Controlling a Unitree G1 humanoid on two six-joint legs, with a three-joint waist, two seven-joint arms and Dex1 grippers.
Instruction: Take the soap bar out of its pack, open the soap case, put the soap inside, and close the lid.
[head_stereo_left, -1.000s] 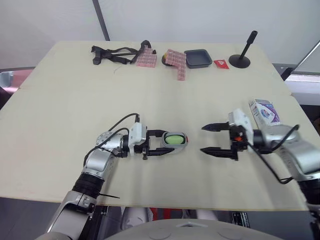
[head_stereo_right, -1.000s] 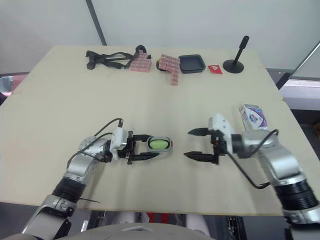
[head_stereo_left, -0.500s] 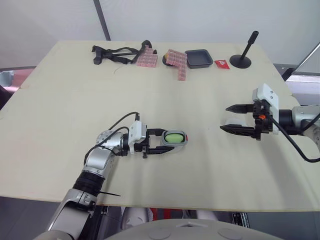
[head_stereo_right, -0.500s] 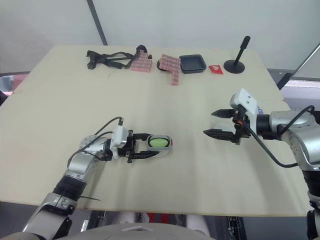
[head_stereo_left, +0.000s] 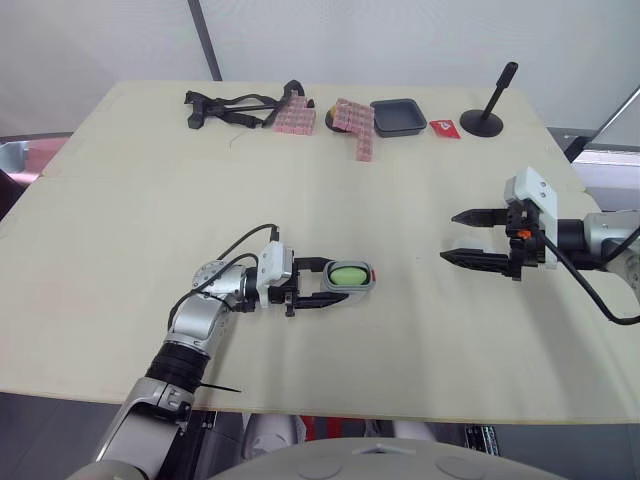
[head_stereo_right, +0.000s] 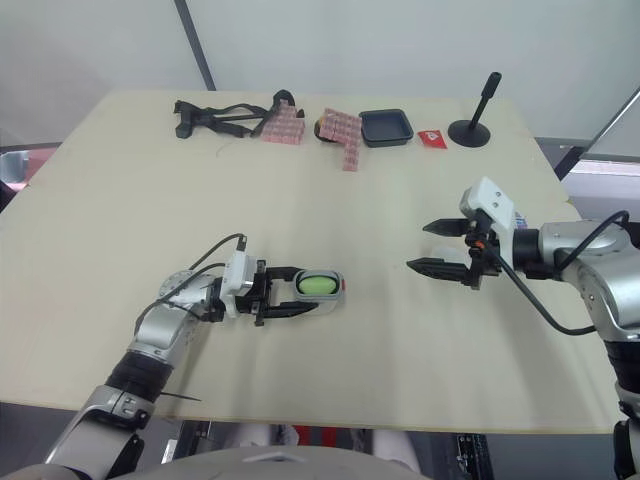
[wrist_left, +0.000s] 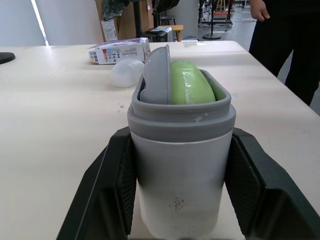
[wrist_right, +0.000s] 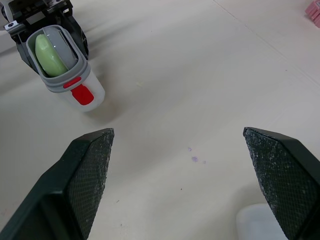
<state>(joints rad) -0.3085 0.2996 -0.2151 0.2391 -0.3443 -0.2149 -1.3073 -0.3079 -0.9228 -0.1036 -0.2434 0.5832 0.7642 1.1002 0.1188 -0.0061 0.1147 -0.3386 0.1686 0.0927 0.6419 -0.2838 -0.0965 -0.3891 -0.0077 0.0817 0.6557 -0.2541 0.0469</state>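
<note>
Gripping grey soap case in my left gripper, mid-table. Green soap bar seated inside, mouth uncovered. My right gripper spread, empty, well apart to case's right, along its long axis. Translucent piece, likely lid, lies just beside right fingertips; right arm nearer.

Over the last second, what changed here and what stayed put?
The right gripper, open throughout, drew back from the soap case toward the robot's right, then halted. The left gripper stayed shut on the case, green soap inside; the case did not move.
</note>
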